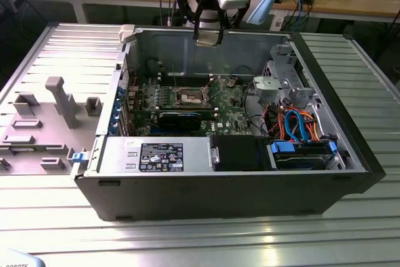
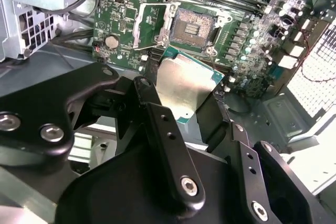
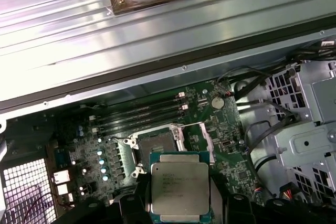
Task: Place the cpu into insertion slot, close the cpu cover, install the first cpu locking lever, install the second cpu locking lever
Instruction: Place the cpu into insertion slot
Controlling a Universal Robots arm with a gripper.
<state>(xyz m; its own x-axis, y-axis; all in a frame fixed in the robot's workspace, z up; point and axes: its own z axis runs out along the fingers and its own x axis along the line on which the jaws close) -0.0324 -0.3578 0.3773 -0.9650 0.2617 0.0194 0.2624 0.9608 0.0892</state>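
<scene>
Cpu (image 3: 179,186): held in the gripper (image 1: 208,34), metal top facing the first wrist camera, green edge visible round it. The fingers (image 2: 152,109) are closed onto two opposite edges of the chip, only as far apart as the chip is wide. The chip sits level between them and touches nothing else.

Insertion slot (image 2: 191,26): below and just ahead of the fingertips, well apart from the chip in height. Its dark centre is exposed and nothing lies in it.

Cpu cover (image 2: 148,23): swung open, standing up off one side of the slot. I cannot tell the position of the locking levers.

Round the slot is the green motherboard (image 1: 232,108). Its long black memory slots (image 3: 140,115) run along the far side of the socket from the hand. A coin cell (image 3: 217,102) sits on the board past the open cover.

Further out, in the exterior view: the gripper hangs high over the open computer case (image 1: 219,187), near the case's rear wall, with the socket down below it. A long black card (image 1: 181,117) lies on the near side of the socket. A silver drive cage (image 1: 281,83) and orange and blue cables (image 1: 299,124) lie toward the exterior view's right. The case rests on a ridged metal table (image 1: 200,237). A grey fixture tray (image 1: 37,126) with raised blocks lies at the exterior view's left.
</scene>
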